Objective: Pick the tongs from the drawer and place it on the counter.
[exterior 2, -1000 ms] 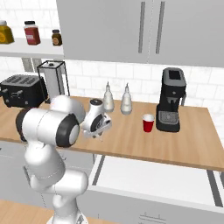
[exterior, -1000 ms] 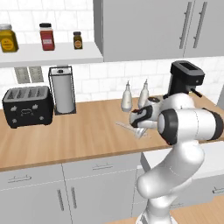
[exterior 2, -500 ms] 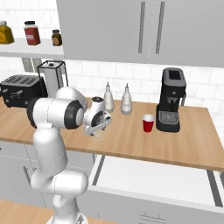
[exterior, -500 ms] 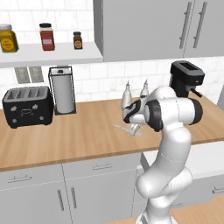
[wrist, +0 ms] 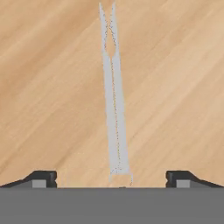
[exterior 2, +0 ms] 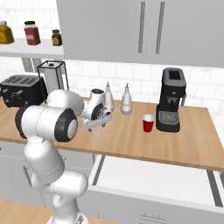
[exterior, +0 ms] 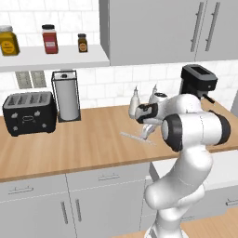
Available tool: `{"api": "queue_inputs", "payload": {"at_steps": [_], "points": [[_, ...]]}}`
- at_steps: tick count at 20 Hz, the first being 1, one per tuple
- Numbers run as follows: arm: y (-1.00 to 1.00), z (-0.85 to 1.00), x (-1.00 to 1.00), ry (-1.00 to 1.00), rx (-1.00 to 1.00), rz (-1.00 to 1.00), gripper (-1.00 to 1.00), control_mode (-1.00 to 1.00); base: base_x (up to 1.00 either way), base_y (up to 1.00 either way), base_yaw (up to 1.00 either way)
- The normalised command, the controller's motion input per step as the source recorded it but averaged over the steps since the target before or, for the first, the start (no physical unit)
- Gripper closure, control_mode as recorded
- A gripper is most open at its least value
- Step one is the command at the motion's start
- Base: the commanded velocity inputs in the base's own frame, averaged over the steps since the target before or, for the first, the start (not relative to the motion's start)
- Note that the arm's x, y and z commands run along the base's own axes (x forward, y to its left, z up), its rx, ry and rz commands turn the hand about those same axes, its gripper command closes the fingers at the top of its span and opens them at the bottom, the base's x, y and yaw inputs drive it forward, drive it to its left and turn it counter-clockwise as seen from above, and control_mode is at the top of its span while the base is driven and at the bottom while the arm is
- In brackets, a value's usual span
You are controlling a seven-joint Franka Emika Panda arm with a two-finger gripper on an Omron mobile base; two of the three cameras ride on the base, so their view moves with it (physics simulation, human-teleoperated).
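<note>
The tongs (wrist: 114, 100) lie flat on the counter (wrist: 43, 87), out of the drawer (exterior 2: 153, 179) — I judge the placing done; my gripper (wrist: 111, 177) hangs just above them, fingers (wrist: 41, 178) spread wide and holding nothing; only pulling the arm away is left.

White rounded arm (exterior: 186, 139) – glossy segments, dark grey joint caps; small dark tool (wrist: 112, 177) fingertips.
</note>
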Motion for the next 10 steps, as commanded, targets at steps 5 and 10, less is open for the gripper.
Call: {"api": "queue_inputs", "payload": {"at_steps": [5, 10], "points": [[0.0, 0.67, -1.0, -0.05, 0.0, -0.24, -1.0, -1.0, 0.0, 0.0, 0.0], [0.06, 0.75, -1.0, -0.12, 0.0, -0.31, -1.0, -1.0, 0.0, 0.0, 0.0]]}}
